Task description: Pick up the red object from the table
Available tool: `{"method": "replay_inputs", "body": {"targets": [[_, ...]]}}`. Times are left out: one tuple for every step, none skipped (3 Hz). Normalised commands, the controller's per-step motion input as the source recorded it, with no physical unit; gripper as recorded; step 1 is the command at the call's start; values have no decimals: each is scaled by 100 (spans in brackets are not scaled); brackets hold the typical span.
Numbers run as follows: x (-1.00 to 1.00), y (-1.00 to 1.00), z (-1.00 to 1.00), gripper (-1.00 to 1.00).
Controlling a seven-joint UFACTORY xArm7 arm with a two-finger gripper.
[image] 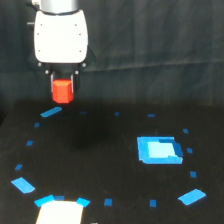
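A: so what's the gripper (63, 89) doing?

B: its fingers are clamped on the red object (62, 91), held up clear of the table (100, 145) (against the dark curtain (160, 50), upper part of the exterior view's left).

A: anything under it?

B: a blue tape strip (51, 112) just below. The bright blue rectangle (159, 149) lies well apart, toward the exterior view's right.
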Motion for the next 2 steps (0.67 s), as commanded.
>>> {"method": "replay_inputs", "body": {"targets": [[21, 42, 75, -100], [19, 30, 66, -100]]}}
